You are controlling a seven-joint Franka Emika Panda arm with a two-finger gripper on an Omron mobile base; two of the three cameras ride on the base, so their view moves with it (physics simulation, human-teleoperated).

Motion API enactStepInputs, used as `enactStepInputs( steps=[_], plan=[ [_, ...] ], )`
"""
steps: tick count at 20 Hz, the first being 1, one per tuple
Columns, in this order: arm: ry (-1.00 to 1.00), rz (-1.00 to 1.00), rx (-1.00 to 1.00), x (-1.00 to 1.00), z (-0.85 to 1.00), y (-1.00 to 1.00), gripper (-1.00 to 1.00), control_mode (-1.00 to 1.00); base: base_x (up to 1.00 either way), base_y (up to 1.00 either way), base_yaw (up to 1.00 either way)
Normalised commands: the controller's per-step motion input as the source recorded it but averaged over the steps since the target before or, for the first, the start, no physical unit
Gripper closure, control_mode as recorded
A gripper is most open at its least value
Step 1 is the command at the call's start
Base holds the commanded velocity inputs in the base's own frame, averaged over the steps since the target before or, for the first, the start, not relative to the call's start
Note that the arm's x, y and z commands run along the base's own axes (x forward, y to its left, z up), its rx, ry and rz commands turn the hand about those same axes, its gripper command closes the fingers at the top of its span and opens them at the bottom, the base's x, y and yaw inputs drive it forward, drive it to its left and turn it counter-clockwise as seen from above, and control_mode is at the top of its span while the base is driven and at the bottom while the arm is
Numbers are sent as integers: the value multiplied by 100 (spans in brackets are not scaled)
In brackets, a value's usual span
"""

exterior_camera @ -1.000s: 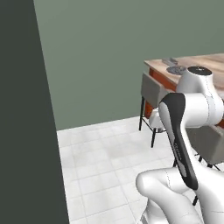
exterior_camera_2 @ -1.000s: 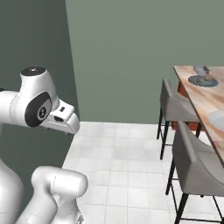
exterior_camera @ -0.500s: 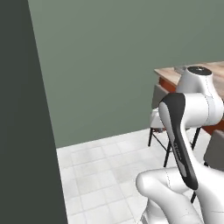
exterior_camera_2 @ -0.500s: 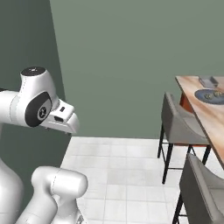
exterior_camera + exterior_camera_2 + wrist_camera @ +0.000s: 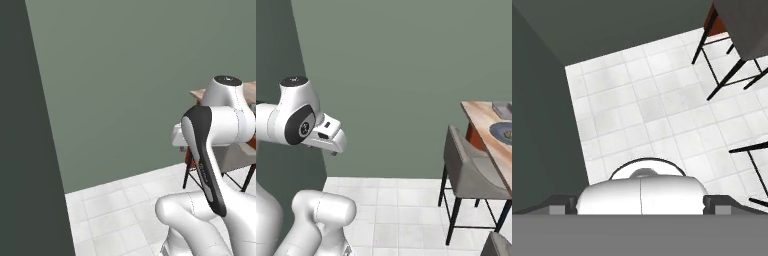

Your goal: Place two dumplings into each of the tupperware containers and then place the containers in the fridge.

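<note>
You are facing a plain grey-green wall [image 5: 130,80] with a darker panel [image 5: 25,150] running down its left side, and pale floor tiles [image 5: 652,110] lying below. A wooden dining table [image 5: 491,130] is edging in from the right with a grey chair [image 5: 468,175] pulled up beside it and a dark dish [image 5: 503,131] sitting on top.

Some of the task's things are lying in front of you here: dumplings and a tupperware container on the table at the right, but no fridge.

The arm is folded close over the base, and the gripper is standing fully spread with nothing between its tips; only the dark finger tips [image 5: 562,206] are peeking up at the edge of the hand view.

My guess on handling: the dumplings are probably light, soft and slightly yielding, so you should be closing gently across the middle of each. The containers are likely light and stiff but thin-walled, so you should be pinching one low wall.
</note>
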Motion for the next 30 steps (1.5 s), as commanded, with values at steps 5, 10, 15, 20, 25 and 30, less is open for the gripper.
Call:
enactStepInputs(
  steps=[5,10,15,20,25,30],
  plan=[
    [0,0,0,0,0,0,-100,100,92,25,-13],
    [0,0,0,0,0,0,-100,100,57,7,-45],
    [0,0,0,0,0,0,-100,100,41,17,-59],
    [0,0,0,0,0,0,-100,100,46,22,-59],
    [0,0,0,0,0,0,-100,100,68,50,-36],
    [0,0,0,0,0,0,-100,100,63,39,-26]
  ],
)
